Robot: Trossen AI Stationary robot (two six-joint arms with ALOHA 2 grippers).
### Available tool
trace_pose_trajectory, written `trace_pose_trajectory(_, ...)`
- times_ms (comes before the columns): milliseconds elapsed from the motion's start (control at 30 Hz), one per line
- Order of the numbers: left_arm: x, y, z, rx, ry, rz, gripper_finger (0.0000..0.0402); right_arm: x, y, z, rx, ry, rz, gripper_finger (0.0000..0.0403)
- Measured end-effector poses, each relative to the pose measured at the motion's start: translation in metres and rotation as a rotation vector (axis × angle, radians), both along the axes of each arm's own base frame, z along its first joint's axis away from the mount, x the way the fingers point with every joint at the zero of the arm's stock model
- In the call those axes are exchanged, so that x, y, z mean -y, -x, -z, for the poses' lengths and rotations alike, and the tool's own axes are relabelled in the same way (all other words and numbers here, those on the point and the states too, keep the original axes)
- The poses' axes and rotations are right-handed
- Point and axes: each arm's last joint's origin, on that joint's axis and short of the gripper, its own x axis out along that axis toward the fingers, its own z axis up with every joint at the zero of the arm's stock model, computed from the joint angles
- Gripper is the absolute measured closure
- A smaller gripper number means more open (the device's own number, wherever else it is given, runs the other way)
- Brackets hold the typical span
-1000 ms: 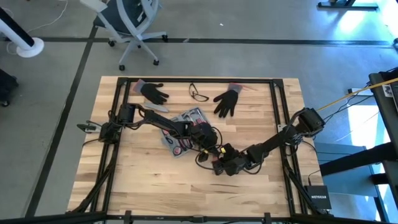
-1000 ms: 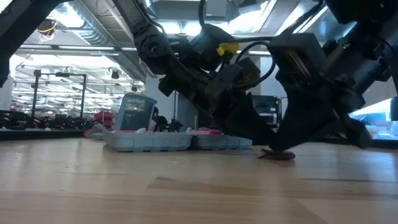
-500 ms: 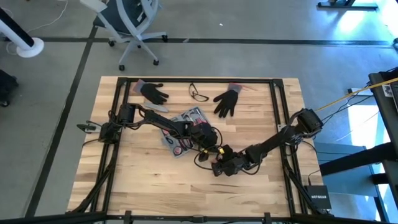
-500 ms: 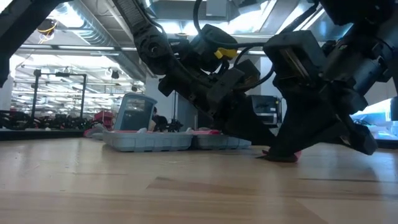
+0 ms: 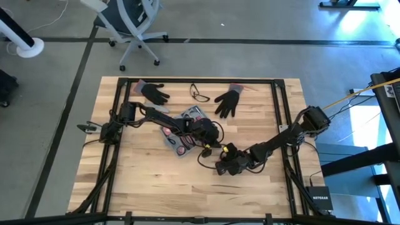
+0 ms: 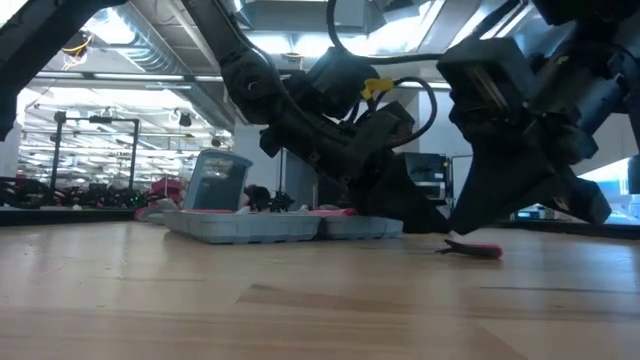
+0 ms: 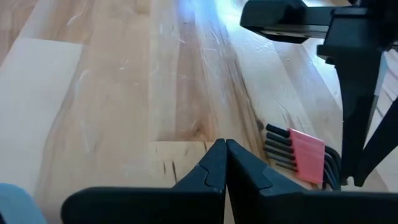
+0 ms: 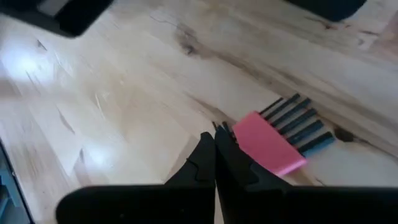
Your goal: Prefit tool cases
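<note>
When you look straight down, your tool case (image 5: pixel 182 129) lies open near the table's (image 5: pixel 150 178) middle, left gripper (image 5: pixel 208 141) just past its right end, right gripper (image 5: pixel 220 167) nearer the front edge. Two black gloves (image 5: pixel 154 92) and glasses (image 5: pixel 199 94) sit along the back edge. From table height, the case (image 6: pixel 270 224) lies flat and a pink-sleeved key set (image 6: pixel 472 249) rests on the wood under the arms. Left wrist: fingers (image 7: pixel 215 167) pinched together on nothing, key set (image 7: pixel 303 156) just ahead. Right wrist: fingers (image 8: pixel 210 155) also closed and empty, their tips at the key set (image 8: pixel 277 140)
</note>
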Motion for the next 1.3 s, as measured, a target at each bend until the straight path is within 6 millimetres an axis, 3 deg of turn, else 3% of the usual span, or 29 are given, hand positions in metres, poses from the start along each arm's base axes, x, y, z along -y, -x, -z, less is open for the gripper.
trace_pose_trajectory(300, 0.002, 0.000, 0.000, -0.001, 0.000, 0.004, 0.0401, 0.010, -0.006, 0.004, -0.007, 0.019, 0.035, 0.0403)
trace_pose_trajectory(667, 0.000, 0.000, 0.000, -0.003, -0.001, 0.000, 0.0401, 0.009, -0.006, 0.006, -0.026, 0.006, -0.022, 0.0403)
trace_pose_trajectory(1000, -0.002, 0.000, -0.001, -0.002, -0.005, -0.012, 0.0401, 0.007, -0.004, -0.011, 0.028, 0.003, -0.035, 0.0403)
trace_pose_trajectory(1300, -0.002, 0.000, 0.000, -0.008, -0.003, -0.014, 0.0401, 0.005, -0.007, 0.008, -0.029, -0.017, -0.053, 0.0403)
